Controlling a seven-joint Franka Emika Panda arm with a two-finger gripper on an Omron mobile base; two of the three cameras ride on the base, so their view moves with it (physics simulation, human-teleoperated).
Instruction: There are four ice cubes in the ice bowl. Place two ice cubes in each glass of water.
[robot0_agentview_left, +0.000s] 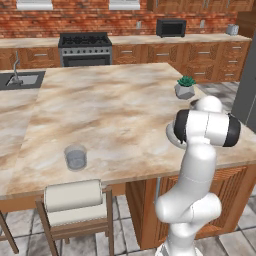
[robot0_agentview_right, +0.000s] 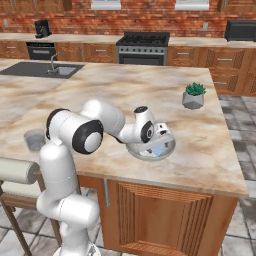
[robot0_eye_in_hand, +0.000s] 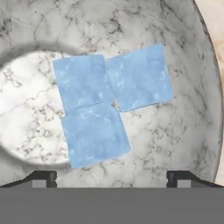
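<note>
Three light-blue ice cubes lie touching one another in the ice bowl (robot0_eye_in_hand: 188, 57), a marbled whitish-grey dish: one (robot0_eye_in_hand: 81, 83), one (robot0_eye_in_hand: 139, 78) and one (robot0_eye_in_hand: 95, 134). My gripper (robot0_eye_in_hand: 111, 178) hangs open right above them, its two dark fingertips (robot0_eye_in_hand: 43, 177) wide apart and holding nothing. In the right base view the gripper (robot0_agentview_right: 158, 144) dips into the ice bowl (robot0_agentview_right: 137, 151) near the island's front edge. One glass of water (robot0_agentview_left: 75, 157) stands far to the left near the front edge, also in the right base view as the glass (robot0_agentview_right: 35, 140).
A small grey pot with a green plant (robot0_agentview_right: 194, 96) stands behind the bowl on the island. A chair (robot0_agentview_left: 75, 200) stands at the island's front under the glass. A sink (robot0_agentview_left: 20, 79) is set in the far left of the counter.
</note>
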